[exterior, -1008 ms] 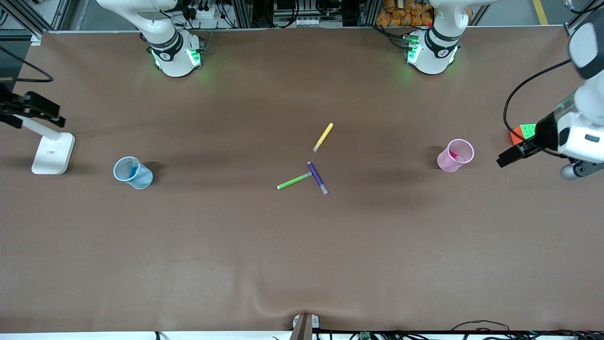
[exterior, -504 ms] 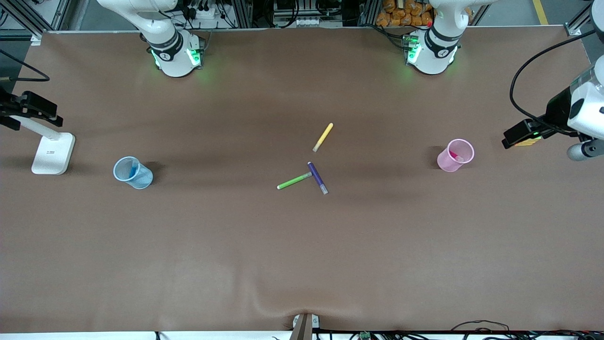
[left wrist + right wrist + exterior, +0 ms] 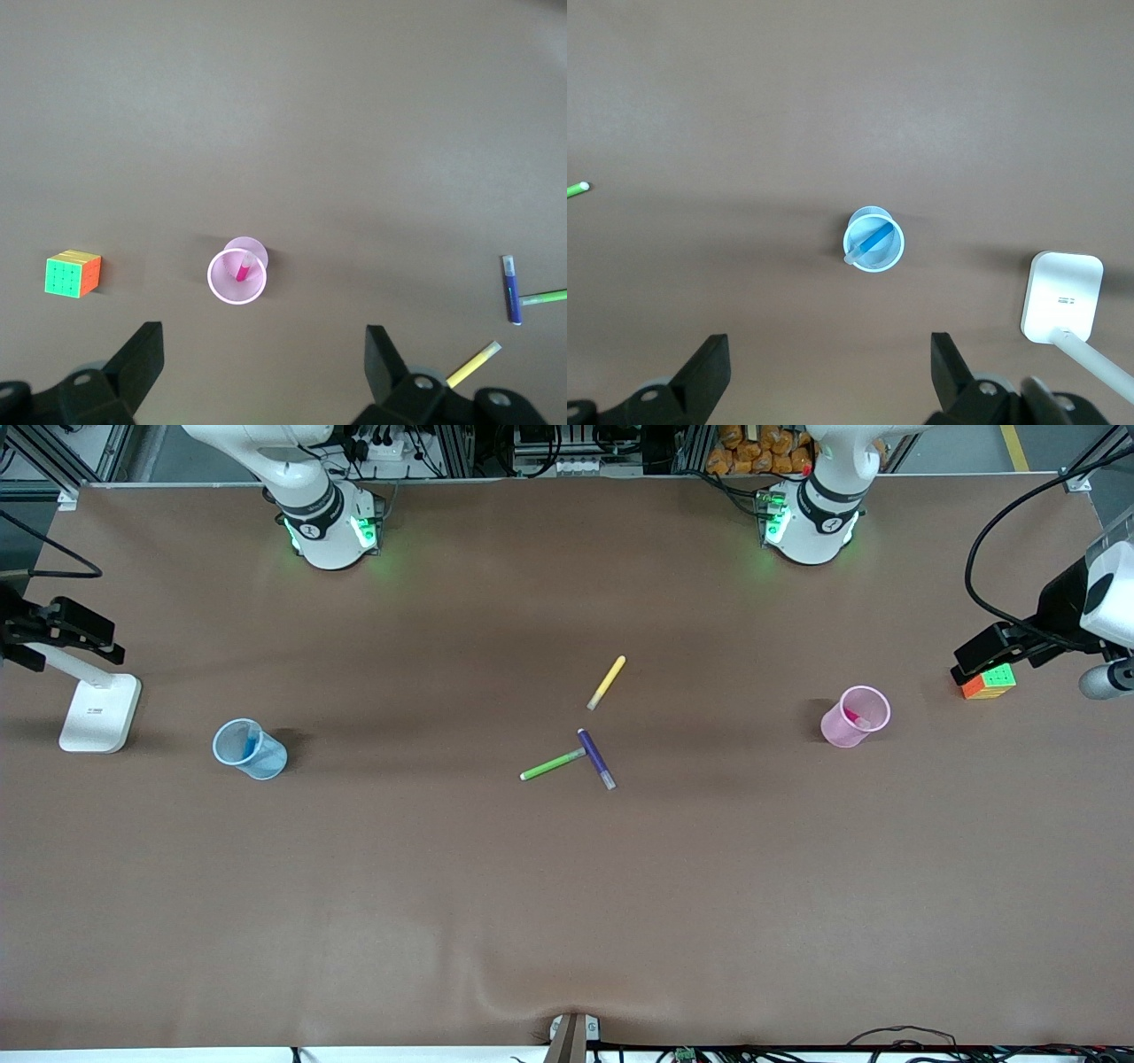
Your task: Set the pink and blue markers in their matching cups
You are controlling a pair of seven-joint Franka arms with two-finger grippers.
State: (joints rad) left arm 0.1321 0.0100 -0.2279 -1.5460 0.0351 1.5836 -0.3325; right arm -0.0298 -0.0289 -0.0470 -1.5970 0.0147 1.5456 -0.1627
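Note:
The pale pink cup [image 3: 835, 728] stands toward the left arm's end of the table, with the pink marker [image 3: 856, 716] leaning inside it. Toward the right arm's end, the pale blue cup [image 3: 270, 762] holds the blue marker [image 3: 252, 741]. My left gripper [image 3: 264, 341] hangs open and empty, high over the table's end beside the pink cup [image 3: 210, 276] and its marker [image 3: 242, 268]. My right gripper [image 3: 830, 350] is open and empty too, high over the other end beside the blue cup [image 3: 873, 269] and its marker [image 3: 877, 237].
A yellow pen [image 3: 607, 682], a green pen [image 3: 553, 764] and a dark purple pen [image 3: 596, 758] lie mid-table, the last two touching. A colour cube [image 3: 990, 681] sits under my left hand. A white lamp base [image 3: 99, 712] stands near my right hand.
My left hand has mostly risen, shifting only a little sideways. The right hand has barely shifted. Cups and pens stay put.

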